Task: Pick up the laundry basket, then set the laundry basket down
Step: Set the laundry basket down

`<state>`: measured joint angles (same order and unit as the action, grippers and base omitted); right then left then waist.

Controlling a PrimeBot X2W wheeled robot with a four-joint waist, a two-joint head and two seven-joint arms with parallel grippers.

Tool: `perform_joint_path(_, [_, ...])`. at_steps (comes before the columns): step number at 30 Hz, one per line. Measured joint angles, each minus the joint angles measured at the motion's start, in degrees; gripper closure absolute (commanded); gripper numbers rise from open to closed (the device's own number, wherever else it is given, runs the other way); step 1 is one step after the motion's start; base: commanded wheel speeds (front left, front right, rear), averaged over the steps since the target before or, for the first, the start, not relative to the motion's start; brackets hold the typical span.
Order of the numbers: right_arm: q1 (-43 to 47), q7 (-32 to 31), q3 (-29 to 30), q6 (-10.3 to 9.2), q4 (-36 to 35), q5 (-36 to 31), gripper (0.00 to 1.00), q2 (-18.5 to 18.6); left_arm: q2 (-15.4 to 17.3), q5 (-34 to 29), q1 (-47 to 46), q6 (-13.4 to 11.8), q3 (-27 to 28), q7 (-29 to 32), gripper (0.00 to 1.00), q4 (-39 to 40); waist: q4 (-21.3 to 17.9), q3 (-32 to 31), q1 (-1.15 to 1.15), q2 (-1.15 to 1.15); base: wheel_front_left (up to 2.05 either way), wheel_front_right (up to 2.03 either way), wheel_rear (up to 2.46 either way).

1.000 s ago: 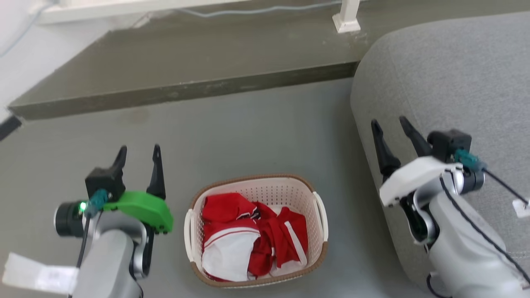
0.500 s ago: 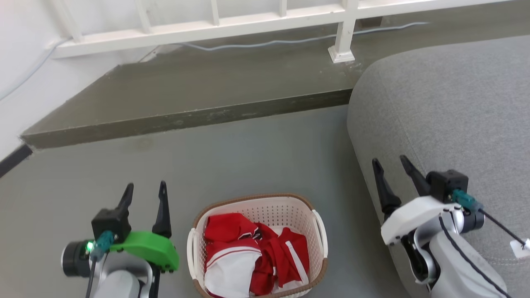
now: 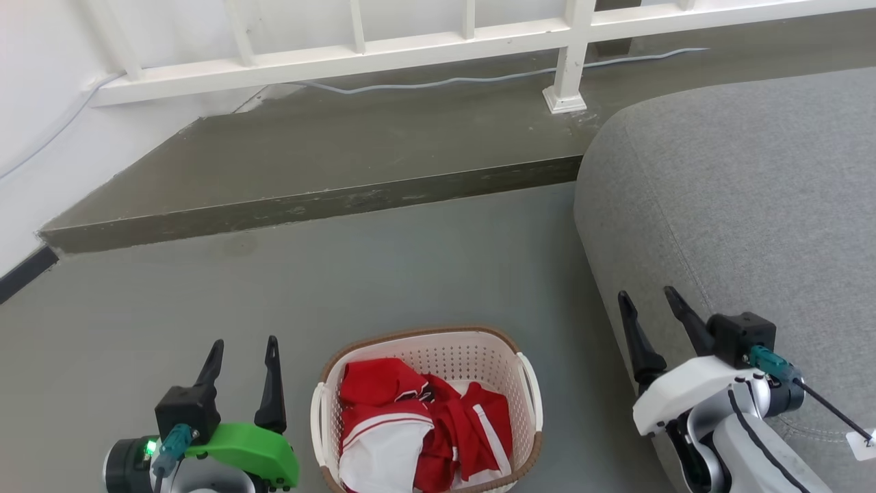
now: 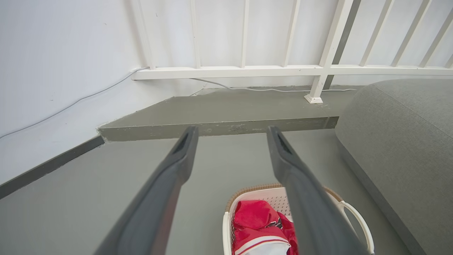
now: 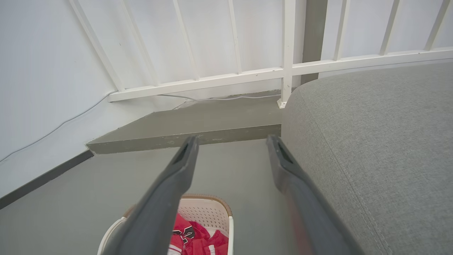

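Observation:
The laundry basket [image 3: 445, 352] stands on the grey floor at the bottom middle of the head view, cream-white with a brown rim and white side handles, holding red and white clothes [image 3: 417, 428]. It also appears low in the left wrist view [image 4: 260, 193] and the right wrist view [image 5: 208, 209]. My left gripper [image 3: 245, 344] is open to the basket's left, apart from it, nothing between its fingers. My right gripper [image 3: 647, 296] is open to the basket's right, over the sofa's edge, empty as well.
A grey sofa [image 3: 739, 198] fills the right side, close to the basket. A raised concrete step [image 3: 328, 157] runs across behind, with a white railing [image 3: 410, 51] and a cable along it. A white wall [image 3: 34, 137] stands at the left.
The head camera has tilted up: railing and wall came into view, and basket and grippers sit lower in the picture. Both grippers stay open beside the basket.

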<state>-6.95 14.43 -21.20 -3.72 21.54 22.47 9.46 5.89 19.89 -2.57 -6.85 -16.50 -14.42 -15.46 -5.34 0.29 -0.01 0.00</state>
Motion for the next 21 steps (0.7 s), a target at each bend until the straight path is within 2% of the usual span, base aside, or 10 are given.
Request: perform_joint_path(21, [1.79,0.00,1.09,-0.43,-2.87,-2.52,0.00,0.01,-1.01,-2.25,3.06,-0.23,1.93,0.00,0.00,4.54,0.32,1.24,0.00,0.00,0.00,0.00,0.00])
